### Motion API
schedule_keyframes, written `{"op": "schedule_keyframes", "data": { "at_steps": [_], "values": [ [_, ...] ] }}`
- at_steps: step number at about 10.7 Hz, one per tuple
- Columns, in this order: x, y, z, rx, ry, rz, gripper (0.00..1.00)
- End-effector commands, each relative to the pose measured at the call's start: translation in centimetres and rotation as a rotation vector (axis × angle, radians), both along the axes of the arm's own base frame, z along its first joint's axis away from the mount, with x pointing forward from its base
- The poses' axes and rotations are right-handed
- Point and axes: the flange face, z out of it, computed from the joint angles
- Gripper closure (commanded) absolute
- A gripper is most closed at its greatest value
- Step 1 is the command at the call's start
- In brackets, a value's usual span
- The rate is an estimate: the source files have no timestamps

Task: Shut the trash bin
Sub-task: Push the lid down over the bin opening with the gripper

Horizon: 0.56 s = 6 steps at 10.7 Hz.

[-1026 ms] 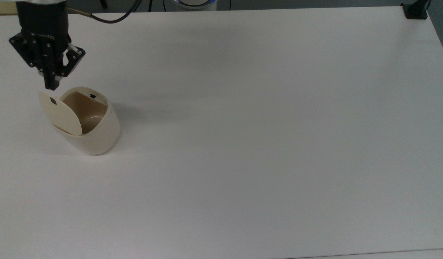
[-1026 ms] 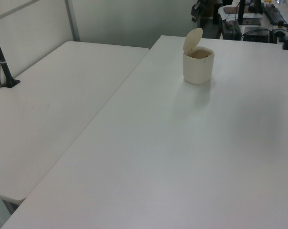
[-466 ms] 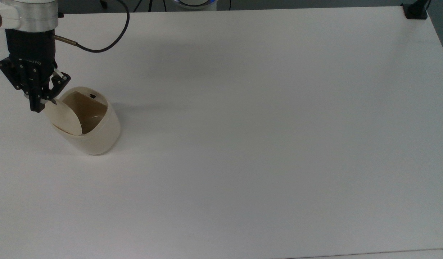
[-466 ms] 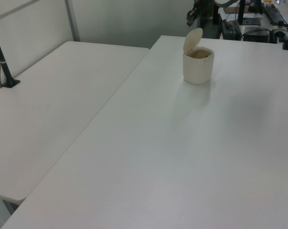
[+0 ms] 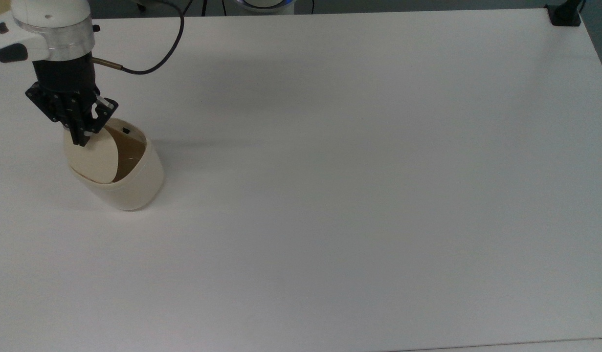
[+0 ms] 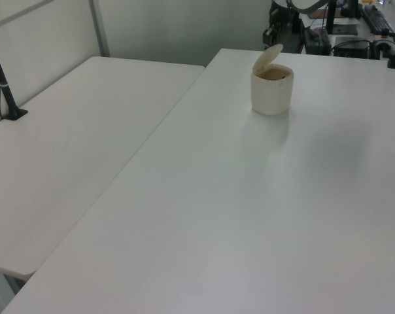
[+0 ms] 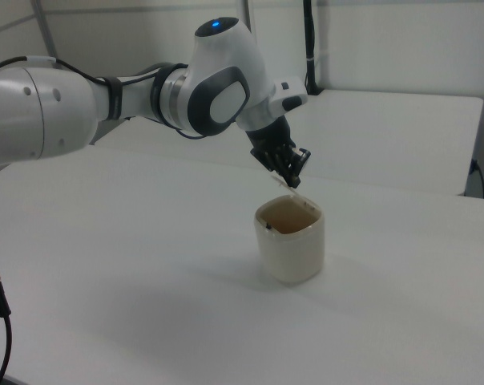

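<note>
The cream trash bin [image 5: 134, 188] stands near the top view's left edge, on the white table [image 5: 330, 195]. Its flat lid [image 5: 93, 156] is partly lowered and leans over the tan inside, so a strip of the opening still shows in the top view's right of it. My gripper [image 5: 79, 138] is shut, and its tip rests on the lid's upper edge. In the right view the gripper [image 7: 292, 180] points down at the thin lid edge [image 7: 288, 191] above the bin [image 7: 294, 249]. The left view has the bin [image 6: 272, 91] far off with its lid [image 6: 268, 57] tilted.
A black cable [image 5: 149, 66] loops from the arm across the table's far side. A black clamp [image 5: 565, 14] sits at the top view's upper right corner. A second white table [image 6: 67, 144] with a black post [image 6: 4, 85] adjoins in the left view's left.
My gripper has moved from beside the raised lid toward the top view's right, onto its upper edge. The lid has tipped further down over the opening.
</note>
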Motion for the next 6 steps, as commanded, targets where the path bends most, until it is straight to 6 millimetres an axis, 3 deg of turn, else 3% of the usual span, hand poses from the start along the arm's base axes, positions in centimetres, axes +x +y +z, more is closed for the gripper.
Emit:
{"op": "schedule_keyframes", "data": {
  "at_steps": [1,6],
  "values": [
    [-0.9,1.0,-1.6,0.028,0.116,0.076,0.90],
    [-0.7,1.9,-6.6,0.053,0.200,0.085,0.90]
  ]
}}
